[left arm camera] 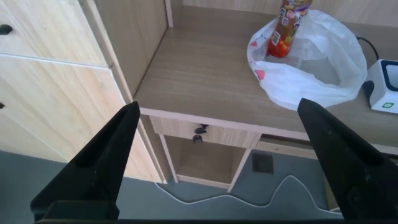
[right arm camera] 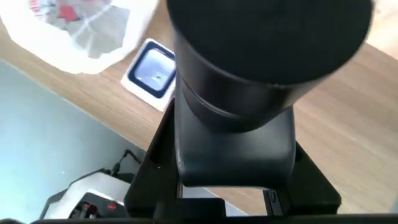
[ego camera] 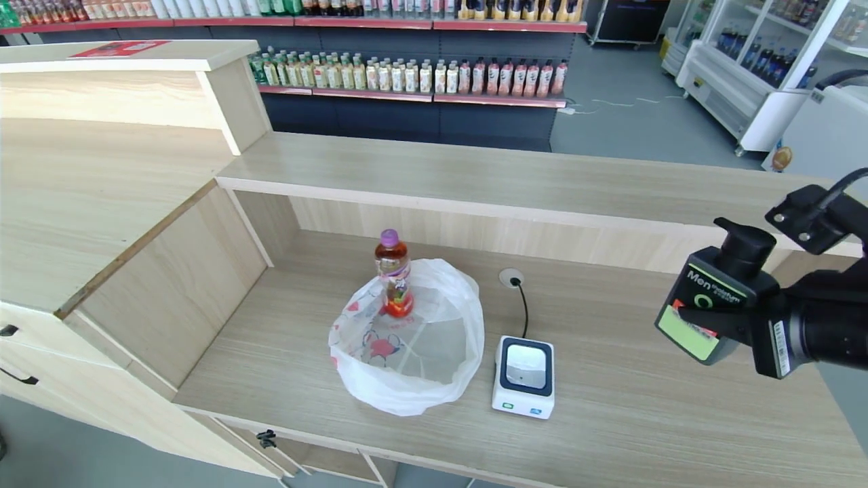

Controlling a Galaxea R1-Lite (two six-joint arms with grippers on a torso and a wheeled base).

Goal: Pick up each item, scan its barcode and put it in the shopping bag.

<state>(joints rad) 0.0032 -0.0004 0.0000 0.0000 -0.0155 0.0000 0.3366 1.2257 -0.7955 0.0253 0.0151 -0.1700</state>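
My right gripper (ego camera: 705, 318) is shut on a black pump bottle (ego camera: 719, 298) with a green label, held in the air at the right end of the counter, to the right of the scanner (ego camera: 524, 376). From the wrist, the bottle's black cap (right arm camera: 261, 68) is close up, with the scanner (right arm camera: 151, 70) to the left of it. The white shopping bag (ego camera: 410, 339) lies open at mid-counter, and a tea bottle with a purple cap (ego camera: 393, 274) stands inside it at the back. My left gripper (left arm camera: 217, 162) hangs open off the counter's front left corner, over the floor, with the bag (left arm camera: 311, 62) beyond it.
A raised wooden ledge (ego camera: 515, 179) runs along the back of the counter (ego camera: 644, 413), and a tall side panel (ego camera: 176, 285) closes its left end. The scanner's cable (ego camera: 524, 305) runs to a hole in the top. Shelves of drinks stand behind.
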